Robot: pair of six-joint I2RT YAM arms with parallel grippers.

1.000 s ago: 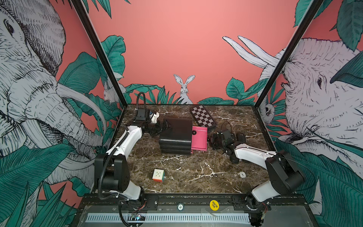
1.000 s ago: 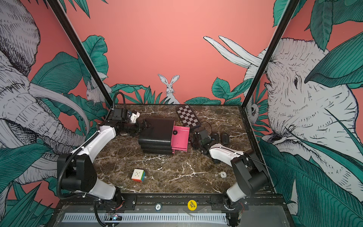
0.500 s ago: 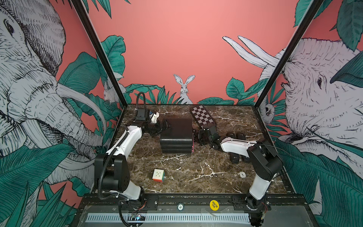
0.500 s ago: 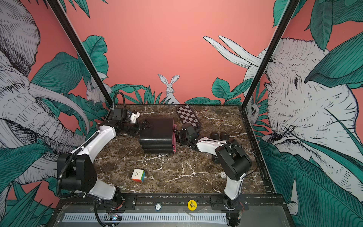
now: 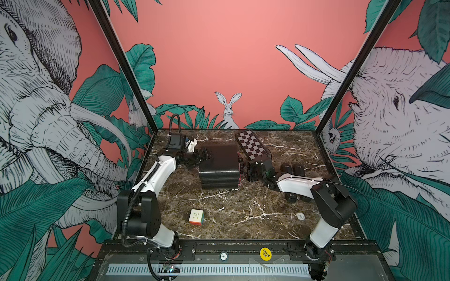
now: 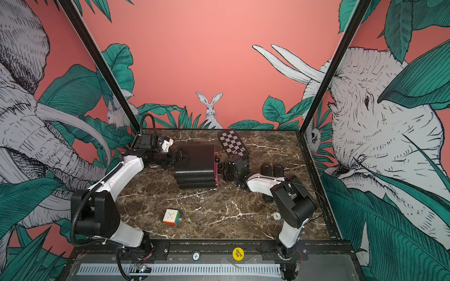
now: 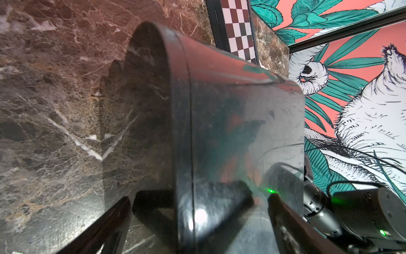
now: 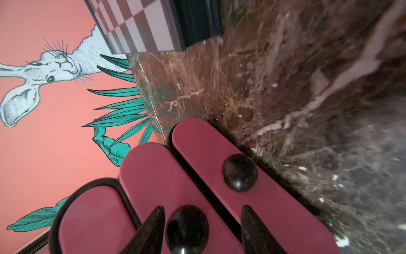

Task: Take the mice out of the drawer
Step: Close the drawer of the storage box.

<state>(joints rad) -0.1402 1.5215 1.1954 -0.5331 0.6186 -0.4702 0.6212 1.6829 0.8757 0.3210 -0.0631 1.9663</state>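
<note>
Coral jungle-mural walls, marble tabletop

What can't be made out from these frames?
Drawer insides: the pink drawer fronts are shut, so any mouse inside is hidden from every view.
Two near mice: in both top views the right forearm covers them in part.
Contact of the left hand with the cabinet: left wrist view is blurred and glary, so unclear.
The white disc: too small in the top views to identify.

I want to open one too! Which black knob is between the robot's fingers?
The knob on the middle pink drawer front, inside the open right gripper; the other knob sits clear of it.
</note>
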